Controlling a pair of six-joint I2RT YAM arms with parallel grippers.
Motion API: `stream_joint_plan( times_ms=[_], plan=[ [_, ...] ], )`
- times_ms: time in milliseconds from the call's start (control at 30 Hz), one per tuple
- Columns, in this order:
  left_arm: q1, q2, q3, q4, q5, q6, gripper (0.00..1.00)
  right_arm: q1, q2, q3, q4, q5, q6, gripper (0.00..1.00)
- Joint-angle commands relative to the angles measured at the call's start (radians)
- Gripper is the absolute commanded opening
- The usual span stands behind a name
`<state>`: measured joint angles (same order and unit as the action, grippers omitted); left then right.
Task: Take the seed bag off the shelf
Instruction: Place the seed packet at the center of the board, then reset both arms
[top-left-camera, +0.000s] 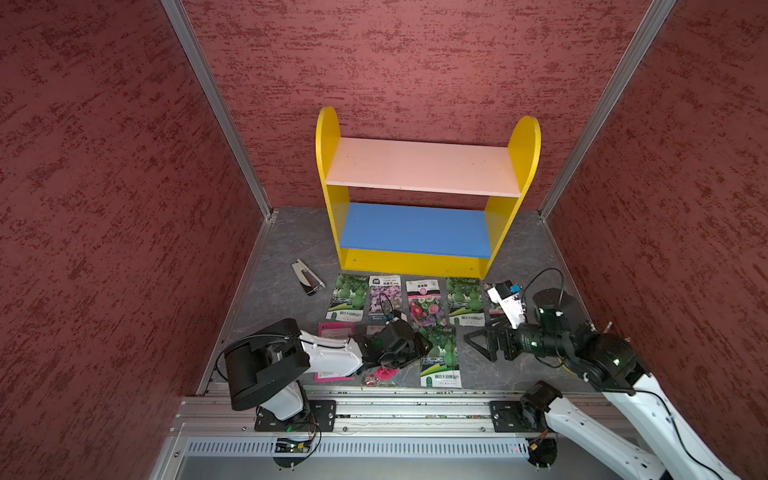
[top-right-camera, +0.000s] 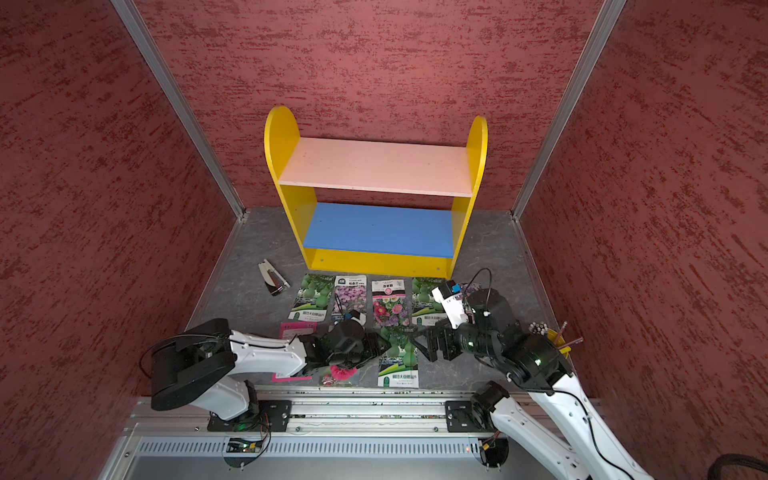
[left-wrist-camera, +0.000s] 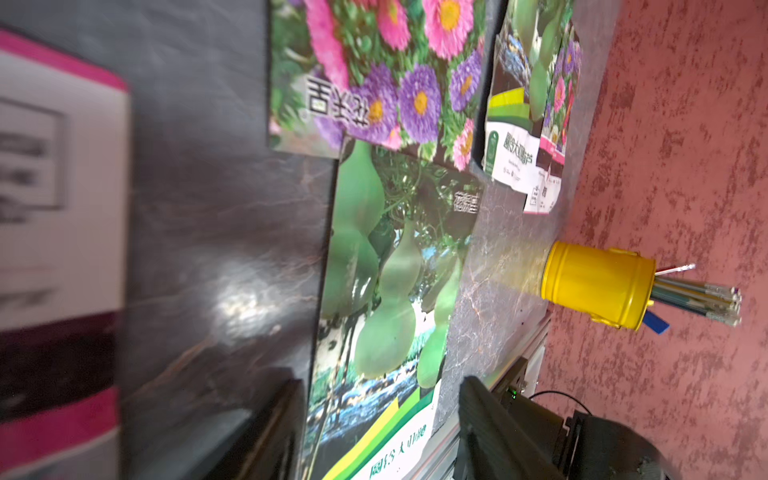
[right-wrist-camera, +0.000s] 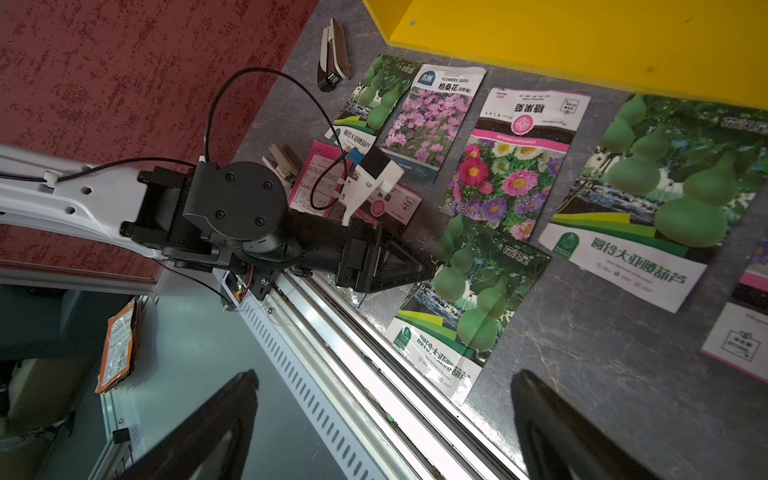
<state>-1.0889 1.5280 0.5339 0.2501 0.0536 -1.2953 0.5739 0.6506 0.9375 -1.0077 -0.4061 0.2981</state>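
Observation:
The shelf (top-left-camera: 328, 141) (top-right-camera: 282, 137) stands at the back wall, and both its pink and blue boards are bare. A green gourd seed bag (top-left-camera: 440, 361) (left-wrist-camera: 374, 270) (right-wrist-camera: 469, 299) lies flat on the grey table near the front rail. My left gripper (top-left-camera: 426, 347) (left-wrist-camera: 382, 432) hovers low over it, open, fingers either side of the bag's lower half and gripping nothing. Just right of the bag, my right gripper (top-left-camera: 478, 343) (right-wrist-camera: 384, 382) is open wide and empty, pointing towards the left gripper.
Several other seed bags (top-left-camera: 424, 301) lie in a row before the shelf, and a pink one (top-left-camera: 336, 330) lies under the left arm. A stapler (top-left-camera: 308, 279) lies left of them. A yellow pen pot (top-right-camera: 557, 338) (left-wrist-camera: 598, 284) stands by the right wall.

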Motion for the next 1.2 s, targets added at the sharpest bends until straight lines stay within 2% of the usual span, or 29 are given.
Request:
stream_joint_plan(
  times_ms=[0,167,433,600,667,900,1167],
  plan=[
    [0.0,-0.049,0.027,-0.187,-0.07,0.03,0.73,-0.003,-0.012,-0.009,0.007,0.016,0.007,0.99],
    [0.004,-0.135,0.07,-0.293,-0.11,0.079,0.99,-0.003,-0.014,-0.025,0.026,0.009,0.019,0.99],
    [0.037,-0.254,0.206,-0.438,-0.086,0.297,1.0,-0.003,-0.007,-0.076,0.122,-0.041,0.032,0.99],
    [0.109,-0.294,0.289,-0.5,0.015,0.522,1.0,-0.004,0.019,-0.102,0.196,-0.063,0.035,0.98],
    [0.15,-0.306,0.304,-0.544,-0.01,0.568,1.0,-0.005,0.025,-0.113,0.222,-0.055,0.03,0.99],
    [0.292,-0.371,0.322,-0.589,-0.014,0.714,1.0,-0.003,0.058,-0.143,0.299,0.048,0.019,0.98],
    [0.426,-0.447,0.404,-0.746,-0.119,0.864,1.0,-0.004,0.088,-0.207,0.521,0.221,0.018,0.98]
  ],
)
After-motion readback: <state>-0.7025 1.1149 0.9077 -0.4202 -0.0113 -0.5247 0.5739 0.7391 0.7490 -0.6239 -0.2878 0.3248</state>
